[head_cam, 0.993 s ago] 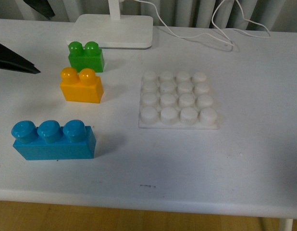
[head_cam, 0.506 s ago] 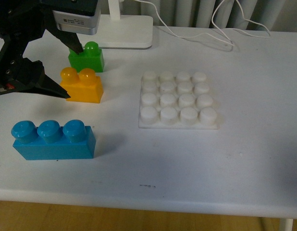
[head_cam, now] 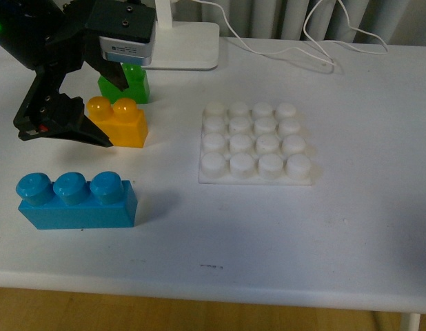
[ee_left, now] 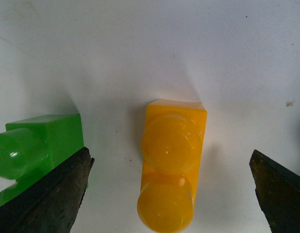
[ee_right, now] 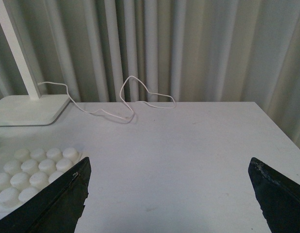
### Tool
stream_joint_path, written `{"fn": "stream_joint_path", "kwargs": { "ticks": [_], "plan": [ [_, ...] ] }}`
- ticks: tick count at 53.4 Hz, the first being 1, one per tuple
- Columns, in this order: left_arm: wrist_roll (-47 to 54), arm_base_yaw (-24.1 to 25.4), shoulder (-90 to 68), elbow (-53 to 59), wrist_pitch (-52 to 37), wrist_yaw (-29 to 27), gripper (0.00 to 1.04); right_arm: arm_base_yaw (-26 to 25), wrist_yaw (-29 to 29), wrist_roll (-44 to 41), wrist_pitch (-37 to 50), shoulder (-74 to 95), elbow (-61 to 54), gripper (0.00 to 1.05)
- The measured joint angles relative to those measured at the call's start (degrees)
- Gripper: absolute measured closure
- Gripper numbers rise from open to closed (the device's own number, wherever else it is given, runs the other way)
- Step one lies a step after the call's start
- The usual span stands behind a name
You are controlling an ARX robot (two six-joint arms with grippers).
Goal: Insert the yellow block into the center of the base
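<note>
Clearly little is done: my left claw (head_cam: 114, 112) hangs spread open astride the yellow block (head_cam: 123, 127) at upper left, nothing grasped, and the base (head_cam: 256, 140) sits bare at centre.

Green two-stud brick (head_cam: 137, 84) stands upright on the white table (head_cam: 282, 234), just beside the far finger of the left gripper (head_cam: 116, 115); contact cannot be confirmed. Blue three-stud brick (head_cam: 76, 201) stands on the near side of the gripper, apart from its near finger. White lamp base (head_cam: 182, 45) with pole sits beyond the gripper. White cable (head_cam: 282, 54) runs from the lamp base, away from the gripper. Pale curtain (ee_right: 189, 48) hangs behind the table.
</note>
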State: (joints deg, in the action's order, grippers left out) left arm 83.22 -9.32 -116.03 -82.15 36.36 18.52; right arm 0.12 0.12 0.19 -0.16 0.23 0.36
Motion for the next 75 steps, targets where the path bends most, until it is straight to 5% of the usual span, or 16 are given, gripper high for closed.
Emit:
{"fn": "stream_joint_path", "kwargs": {
  "ticks": [30,50,75],
  "plan": [
    [-0.09,-1.7,-5.03,-3.93,2.69,-0.66,0.07,0.0,0.0,0.0,0.0,0.0,0.0,0.09],
    [-0.2,-1.86,-5.03,-4.33,3.96,-1.97,0.7,0.0,0.0,0.0,0.0,0.0,0.0,0.09],
    [-4.04,-8.24,-0.37,-9.31,5.27,-0.85,0.73,0.0,0.02,0.0,0.0,0.0,0.0,0.09]
  ]
}}
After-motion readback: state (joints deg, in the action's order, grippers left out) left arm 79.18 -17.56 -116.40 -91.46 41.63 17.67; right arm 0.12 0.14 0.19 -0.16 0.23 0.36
